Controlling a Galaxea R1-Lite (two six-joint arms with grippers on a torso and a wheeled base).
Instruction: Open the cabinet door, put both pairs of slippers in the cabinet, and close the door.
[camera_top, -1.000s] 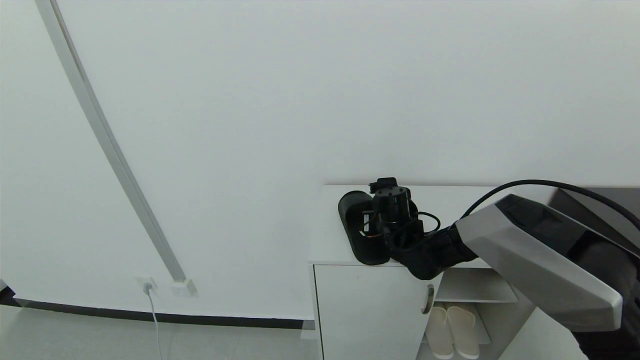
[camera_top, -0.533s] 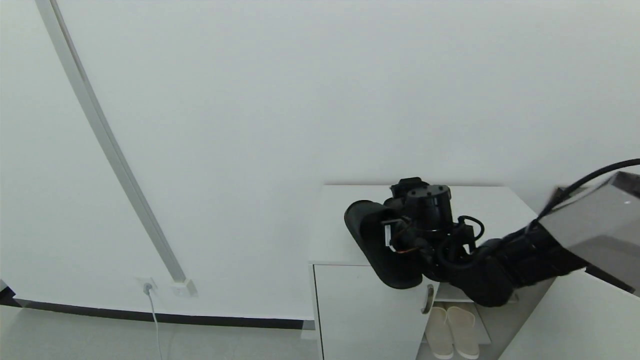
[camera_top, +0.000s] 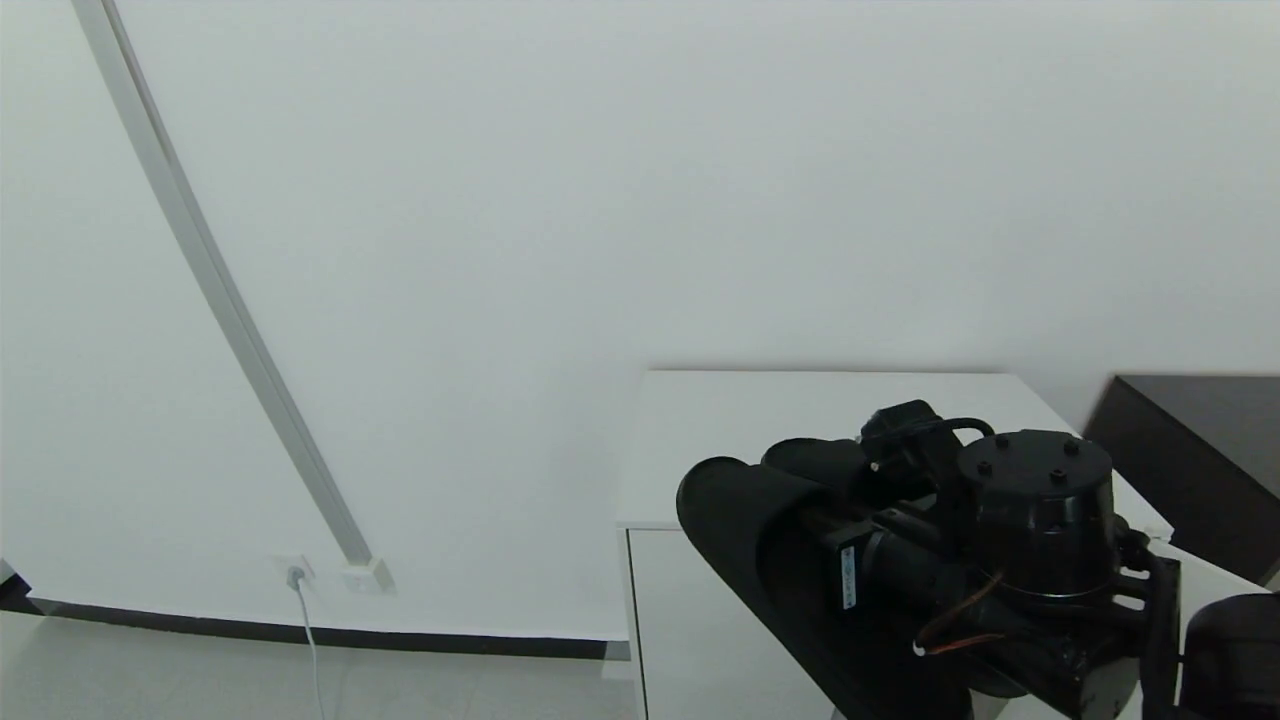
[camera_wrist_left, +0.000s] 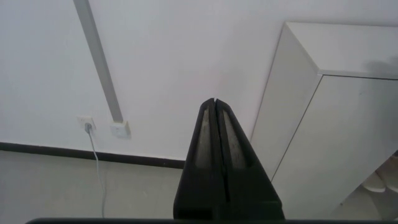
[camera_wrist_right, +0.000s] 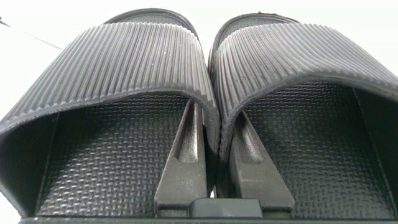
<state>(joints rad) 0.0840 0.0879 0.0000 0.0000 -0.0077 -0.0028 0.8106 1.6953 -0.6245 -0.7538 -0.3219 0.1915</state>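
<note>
Out front of the cabinet (camera_top: 820, 410), the right gripper (camera_wrist_right: 216, 118) pinches the black slippers (camera_top: 760, 530) together, one finger inside each. Looks like the white pair (camera_wrist_left: 378, 182) sits inside already, so stowing these and closing up remain; left gripper (camera_wrist_left: 214, 109) hangs clenched, empty.

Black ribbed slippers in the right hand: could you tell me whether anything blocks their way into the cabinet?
Nothing visible does. The right hand holds the black ribbed slippers before the white cabinet, but the arm hides its opening in the head view.
</note>
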